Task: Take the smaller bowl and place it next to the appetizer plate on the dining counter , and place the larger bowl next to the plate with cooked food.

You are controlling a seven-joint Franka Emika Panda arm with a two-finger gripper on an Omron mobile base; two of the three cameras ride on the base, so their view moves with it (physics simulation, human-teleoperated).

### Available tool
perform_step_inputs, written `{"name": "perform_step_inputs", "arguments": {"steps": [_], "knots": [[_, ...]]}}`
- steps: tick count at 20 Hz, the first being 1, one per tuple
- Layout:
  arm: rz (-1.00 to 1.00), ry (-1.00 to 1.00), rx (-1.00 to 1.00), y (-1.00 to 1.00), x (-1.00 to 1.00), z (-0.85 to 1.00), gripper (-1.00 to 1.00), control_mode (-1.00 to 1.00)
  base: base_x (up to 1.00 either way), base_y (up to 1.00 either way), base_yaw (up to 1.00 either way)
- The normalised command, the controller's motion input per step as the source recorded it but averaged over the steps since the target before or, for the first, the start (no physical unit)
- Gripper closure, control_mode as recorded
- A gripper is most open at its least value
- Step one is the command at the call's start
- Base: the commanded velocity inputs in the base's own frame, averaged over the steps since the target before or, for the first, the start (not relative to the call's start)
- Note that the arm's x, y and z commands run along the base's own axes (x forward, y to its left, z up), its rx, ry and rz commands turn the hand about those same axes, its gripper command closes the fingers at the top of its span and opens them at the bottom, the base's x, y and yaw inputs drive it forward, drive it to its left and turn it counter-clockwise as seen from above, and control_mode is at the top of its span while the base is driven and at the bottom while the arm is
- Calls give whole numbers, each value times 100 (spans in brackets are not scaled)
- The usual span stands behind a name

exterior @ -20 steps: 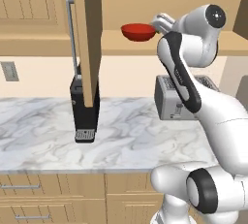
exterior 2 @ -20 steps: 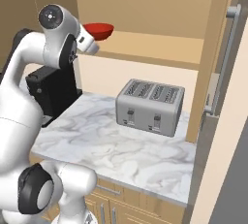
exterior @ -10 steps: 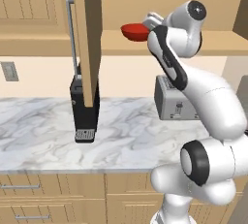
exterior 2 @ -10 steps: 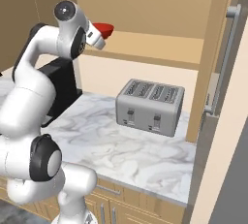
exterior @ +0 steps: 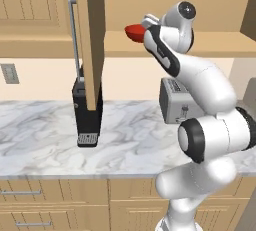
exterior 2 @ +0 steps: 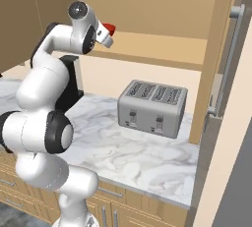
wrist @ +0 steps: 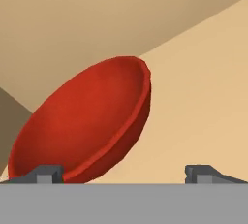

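I have the arm reaching up into the open wall cabinet, where the smaller bowl [wrist: 85, 123] sits on the shelf [exterior: 220, 50] above the marble counter [exterior 2: 142, 157] and the toaster [exterior 2: 153, 107]. In the hand view the gripper [wrist: 125, 173] has its jaws spread wide and holds nothing; one fingertip sits right at the bowl's near rim, the other well off to the side over bare shelf. As I judge it, the grasp is not lined up yet: I want the rim between the two tips, so I'd shift the hand sideways toward the bowl, ease forward until one finger is inside and one outside the wall, then close gently. The glossy shallow wall could slip, so I'd bite low on the rim before lifting clear of the cabinet door [exterior: 90, 35].
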Motion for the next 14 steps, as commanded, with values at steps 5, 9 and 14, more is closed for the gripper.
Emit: {"name": "perform_step_inputs", "arguments": {"steps": [5, 9, 14], "knots": [[0, 4, -2, 1, 70, -5, -100, -100, 0, 0, 0], [0, 4, -2, 4, 67, 0, -100, -100, 0, 0, 0], [0, 5, -4, 10, 51, -5, -100, -100, 0, 0, 0]]}}
